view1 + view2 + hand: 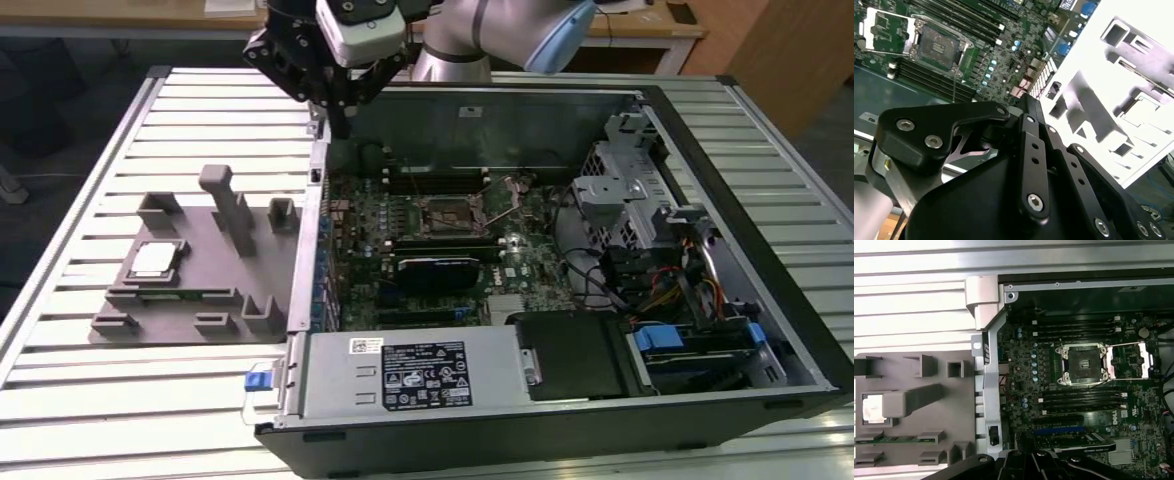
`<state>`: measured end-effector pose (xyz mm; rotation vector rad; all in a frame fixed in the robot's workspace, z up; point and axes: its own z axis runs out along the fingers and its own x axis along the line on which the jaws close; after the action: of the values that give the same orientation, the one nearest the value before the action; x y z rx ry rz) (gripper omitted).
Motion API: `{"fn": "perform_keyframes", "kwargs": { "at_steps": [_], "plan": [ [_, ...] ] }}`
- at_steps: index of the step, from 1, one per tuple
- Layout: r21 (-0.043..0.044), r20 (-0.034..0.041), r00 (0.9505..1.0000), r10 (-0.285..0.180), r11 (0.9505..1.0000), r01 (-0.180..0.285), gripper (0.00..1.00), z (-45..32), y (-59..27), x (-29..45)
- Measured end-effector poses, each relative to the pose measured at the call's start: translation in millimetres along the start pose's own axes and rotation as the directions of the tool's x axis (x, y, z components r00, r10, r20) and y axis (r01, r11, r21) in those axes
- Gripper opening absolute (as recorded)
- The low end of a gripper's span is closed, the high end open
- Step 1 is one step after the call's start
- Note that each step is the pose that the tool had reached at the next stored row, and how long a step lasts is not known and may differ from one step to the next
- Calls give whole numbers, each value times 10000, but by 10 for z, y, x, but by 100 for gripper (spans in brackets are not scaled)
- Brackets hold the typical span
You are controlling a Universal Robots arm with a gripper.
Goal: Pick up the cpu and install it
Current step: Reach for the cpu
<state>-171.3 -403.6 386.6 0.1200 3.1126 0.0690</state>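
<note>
**Cpu on the fixture, end effector over the case**

One cpu (154,258), a small flat square chip with a shiny silver-grey metal top and a thin pale rim, lies flat in a recess of the one grey plastic fixture plate (187,278). The plate sits on the slatted metal table (80,180), to the exterior view's left of the one open black computer case (534,440).

In the first wrist view a grey post (909,401) hides part of the cpu (869,407).

Inside the case, one motherboard socket (449,212) stands open, its metal cover (1131,360) flipped aside.

The one black end effector (340,112) hangs above the case's far corner, well apart from the cpu. It is pressed together.
</note>
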Motion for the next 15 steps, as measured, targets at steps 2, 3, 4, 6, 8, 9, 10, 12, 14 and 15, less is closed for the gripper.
{"fn": "perform_keyframes", "kwargs": {
  "at_steps": [2,3,4,6,8,9,10,12,14,15],
  "plan": [
    [-1,1,10000,0,10000,0,11,12,-4,47],
    [-1,2,10000,-1,10000,1,11,18,-6,70],
    [-1,1,10000,-1,10000,1,11,22,-8,94],
    [-2,2,10000,-2,10000,2,11,32,-13,145],
    [-1,1,10000,0,10000,0,11,41,-17,201],
    [-1,1,10000,0,10000,0,11,46,-19,227],
    [-1,1,10000,0,10000,0,11,50,-22,251],
    [-2,2,10000,-1,10000,1,11,58,-26,303],
    [-2,1,10000,-1,10000,1,11,63,-30,351],
    [-3,2,10000,0,10000,0,11,66,-32,374]
  ]
}}
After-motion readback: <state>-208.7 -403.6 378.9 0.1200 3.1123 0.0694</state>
